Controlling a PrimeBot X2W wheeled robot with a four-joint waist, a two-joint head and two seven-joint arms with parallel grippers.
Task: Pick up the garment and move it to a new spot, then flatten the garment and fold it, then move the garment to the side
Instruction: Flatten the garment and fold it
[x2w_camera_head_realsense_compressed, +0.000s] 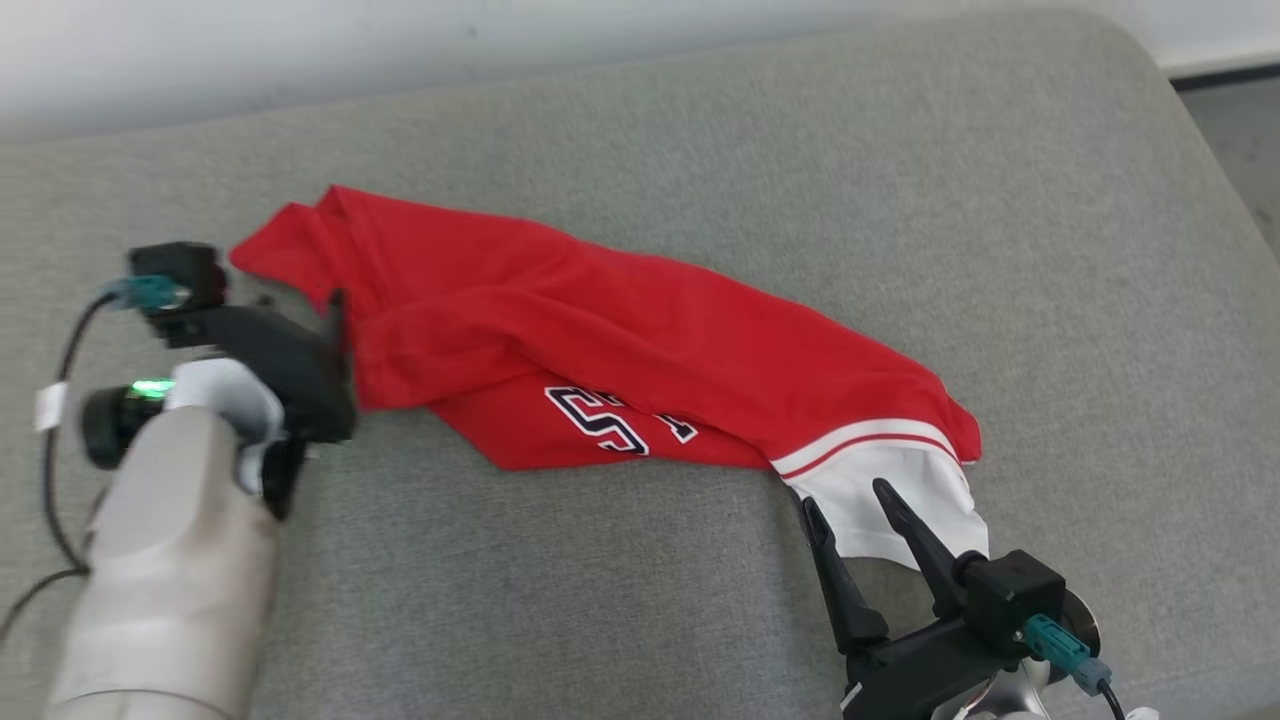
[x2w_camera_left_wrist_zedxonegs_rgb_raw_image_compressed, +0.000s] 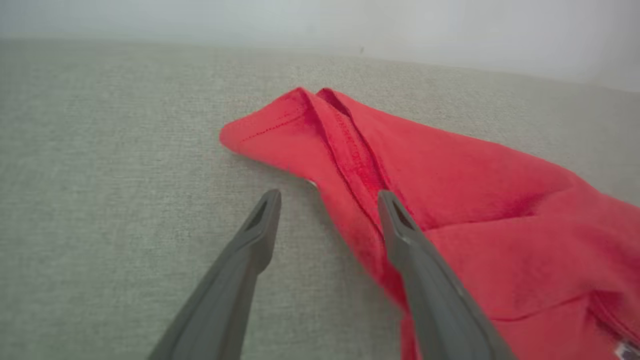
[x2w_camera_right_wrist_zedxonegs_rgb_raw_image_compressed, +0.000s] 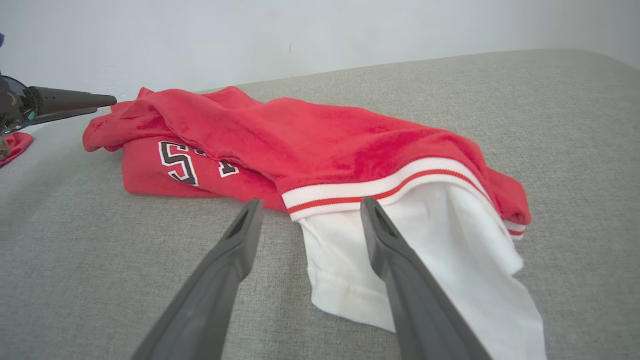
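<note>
A red garment (x2w_camera_head_realsense_compressed: 620, 330) with a white striped end and dark lettering lies crumpled in a long band across the grey cushion (x2w_camera_head_realsense_compressed: 700, 150). My left gripper (x2w_camera_head_realsense_compressed: 335, 320) is open at the garment's left end. In the left wrist view, the left gripper (x2w_camera_left_wrist_zedxonegs_rgb_raw_image_compressed: 330, 197) straddles the red edge (x2w_camera_left_wrist_zedxonegs_rgb_raw_image_compressed: 450, 200), one finger over the cloth and one over the cushion, gripping nothing. My right gripper (x2w_camera_head_realsense_compressed: 845, 497) is open at the white end. In the right wrist view, the right gripper (x2w_camera_right_wrist_zedxonegs_rgb_raw_image_compressed: 310, 210) has one finger over the white cloth (x2w_camera_right_wrist_zedxonegs_rgb_raw_image_compressed: 425, 240) and the other over the cushion.
A pale wall (x2w_camera_head_realsense_compressed: 400, 50) runs behind the cushion. The cushion rounds off at the far right corner, with darker floor (x2w_camera_head_realsense_compressed: 1240, 120) beyond it. Bare grey cushion surrounds the garment on all sides. A black cable (x2w_camera_head_realsense_compressed: 55, 480) hangs by my left forearm.
</note>
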